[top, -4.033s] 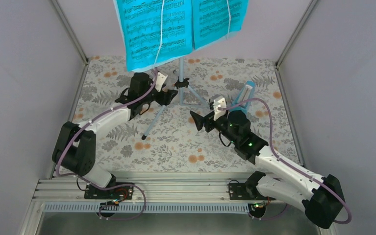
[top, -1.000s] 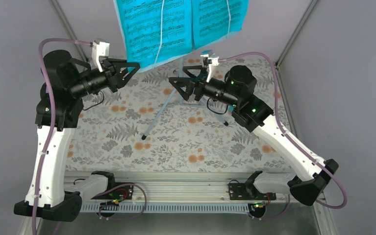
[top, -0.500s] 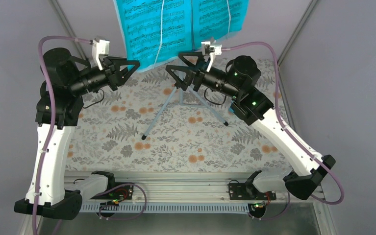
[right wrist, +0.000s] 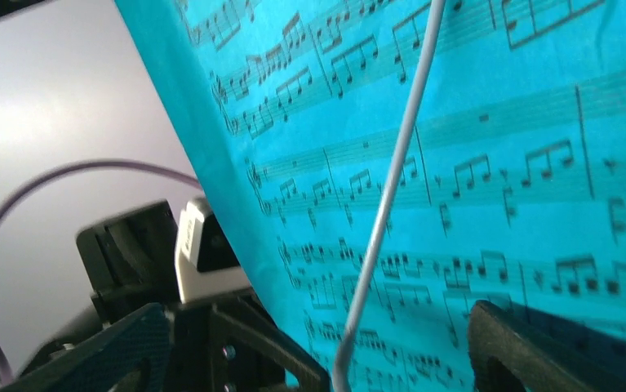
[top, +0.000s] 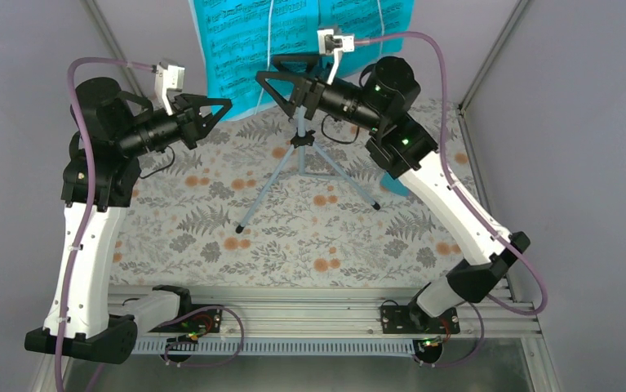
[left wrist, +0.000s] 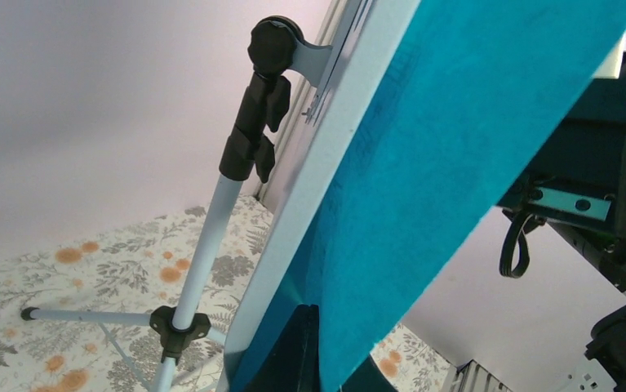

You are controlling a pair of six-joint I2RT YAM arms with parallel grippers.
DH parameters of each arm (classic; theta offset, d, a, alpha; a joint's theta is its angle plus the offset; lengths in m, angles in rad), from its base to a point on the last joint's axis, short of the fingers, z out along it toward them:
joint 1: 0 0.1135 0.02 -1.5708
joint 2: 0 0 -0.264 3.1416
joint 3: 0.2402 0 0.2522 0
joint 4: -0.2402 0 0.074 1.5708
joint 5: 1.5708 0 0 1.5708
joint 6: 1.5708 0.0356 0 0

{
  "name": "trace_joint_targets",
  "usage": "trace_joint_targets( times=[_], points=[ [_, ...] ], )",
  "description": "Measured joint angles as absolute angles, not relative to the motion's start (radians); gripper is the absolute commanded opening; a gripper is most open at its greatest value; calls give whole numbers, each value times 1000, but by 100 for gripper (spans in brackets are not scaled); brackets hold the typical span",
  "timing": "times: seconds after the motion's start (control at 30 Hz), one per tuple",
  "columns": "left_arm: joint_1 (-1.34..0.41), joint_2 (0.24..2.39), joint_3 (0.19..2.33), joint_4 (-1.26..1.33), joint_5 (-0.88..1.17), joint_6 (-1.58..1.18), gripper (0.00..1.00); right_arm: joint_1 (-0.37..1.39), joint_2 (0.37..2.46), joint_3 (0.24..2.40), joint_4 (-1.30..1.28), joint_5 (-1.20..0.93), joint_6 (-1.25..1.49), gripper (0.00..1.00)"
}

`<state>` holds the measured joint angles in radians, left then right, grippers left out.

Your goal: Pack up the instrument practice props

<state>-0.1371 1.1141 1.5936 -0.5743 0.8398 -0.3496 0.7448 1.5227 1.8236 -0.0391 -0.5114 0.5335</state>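
Packing looks barely begun. The pale blue music stand [top: 300, 143] stands upright on the floral surface [top: 211, 237], with the turquoise sheet-music pages [top: 240, 49] on its desk. The left gripper [top: 215, 117] and right gripper [top: 277, 91] hover at the pages' lower edge, jaws wide, holding nothing.

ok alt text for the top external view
Two robot arms reach to turquoise sheet-music pages on a blue music stand on a floral table. The left gripper is beside the pages' lower left corner, the right gripper open at their lower edge.
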Motion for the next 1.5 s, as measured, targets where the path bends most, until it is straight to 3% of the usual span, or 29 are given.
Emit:
trace_joint_targets(
  times=[0.33, 0.43, 0.53, 0.57, 0.97, 1.5],
  points=[
    [-138, 1114, 1594, -575, 839, -341, 2, 745, 1649, 1963, 2, -553, 639, 59],
    [-137, 1114, 1594, -578, 839, -335, 2, 745, 1659, 1971, 30, -557, 665, 39],
    [-137, 1114, 1594, -579, 839, -329, 2, 745, 1676, 1990, 72, -565, 684, 7],
    [-137, 1114, 1594, -579, 839, -329, 2, 745, 1683, 1996, 85, -567, 691, 4],
    [-138, 1087, 1593, -585, 756, -333, 2, 743, 1695, 1913, 276, -587, 685, 3],
    [-137, 953, 1595, -614, 328, -358, 2, 744, 1694, 1904, 294, -563, 663, 3]
  ],
)
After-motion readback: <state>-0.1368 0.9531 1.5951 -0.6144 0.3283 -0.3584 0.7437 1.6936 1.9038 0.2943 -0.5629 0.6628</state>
